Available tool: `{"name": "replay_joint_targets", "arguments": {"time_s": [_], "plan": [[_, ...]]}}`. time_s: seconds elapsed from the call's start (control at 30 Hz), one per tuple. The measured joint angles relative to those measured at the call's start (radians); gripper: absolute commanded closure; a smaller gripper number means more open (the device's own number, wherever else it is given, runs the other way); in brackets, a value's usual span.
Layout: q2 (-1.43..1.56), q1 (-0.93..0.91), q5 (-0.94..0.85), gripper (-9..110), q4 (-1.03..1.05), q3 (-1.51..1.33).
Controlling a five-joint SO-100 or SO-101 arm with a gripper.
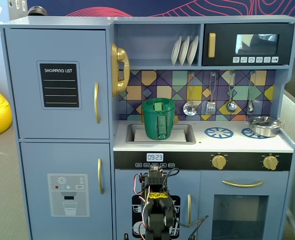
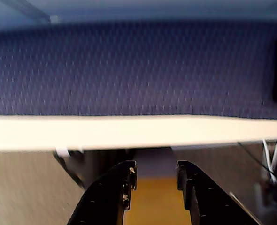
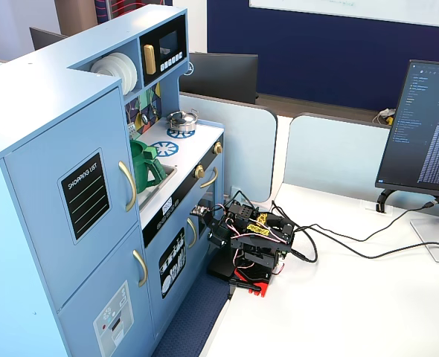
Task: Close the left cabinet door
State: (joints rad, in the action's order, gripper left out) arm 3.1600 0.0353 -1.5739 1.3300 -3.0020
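The left cabinet door is light blue with a black "SHOPPING LIST" panel and a curved gold handle. It lies flush with the cabinet front in both fixed views, and it also shows from the side. My arm is folded low in front of the kitchen's lower middle, to the right of and below that door; it sits on the white desk. In the wrist view my gripper has its black fingers apart with nothing between them. The door does not show in that view.
Below is a light-blue door with a dispenser graphic. A green pot sits in the sink, with a gold phone and a black microwave above. A monitor and cables are on the desk.
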Motion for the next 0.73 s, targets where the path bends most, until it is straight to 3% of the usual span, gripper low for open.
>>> {"name": "replay_joint_targets", "arguments": {"time_s": [0.73], "plan": [[0.025, -0.014, 0.055, 100, 0.035, 0.023]]}}
